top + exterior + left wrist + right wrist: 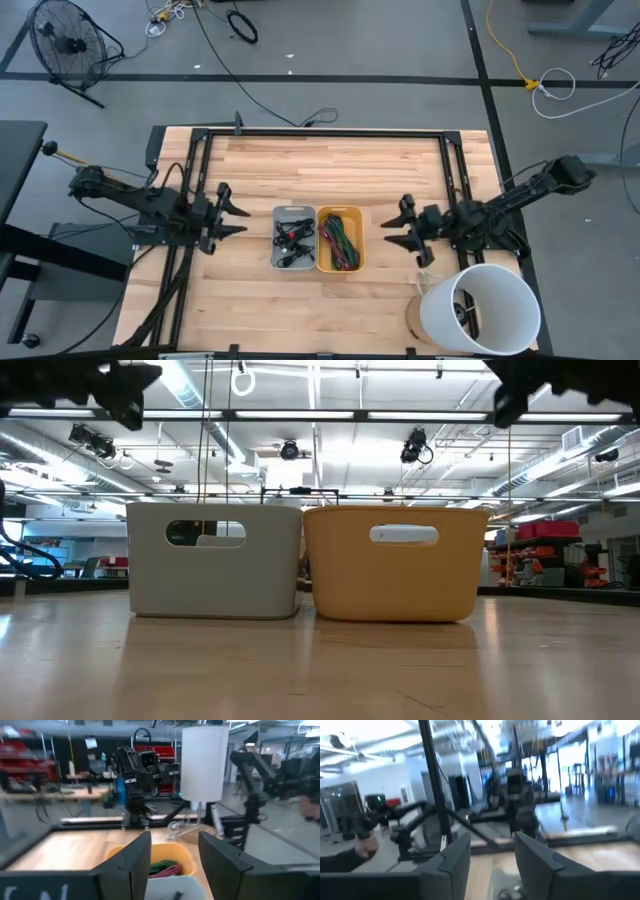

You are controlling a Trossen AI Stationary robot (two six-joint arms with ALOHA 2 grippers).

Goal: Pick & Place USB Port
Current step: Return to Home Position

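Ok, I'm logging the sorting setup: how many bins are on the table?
2. The gray bin stands in the middle of the table. The yellow bin is right beside it, on the high view's right. The white cylinder at a corner is not counted. None seems hidden.

The left bin (293,238) sits just beside the right bin (340,238) on the table (340,170)

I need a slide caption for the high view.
Left claw and right claw open, flanking gray bin of black cables and yellow bin of coloured cables.
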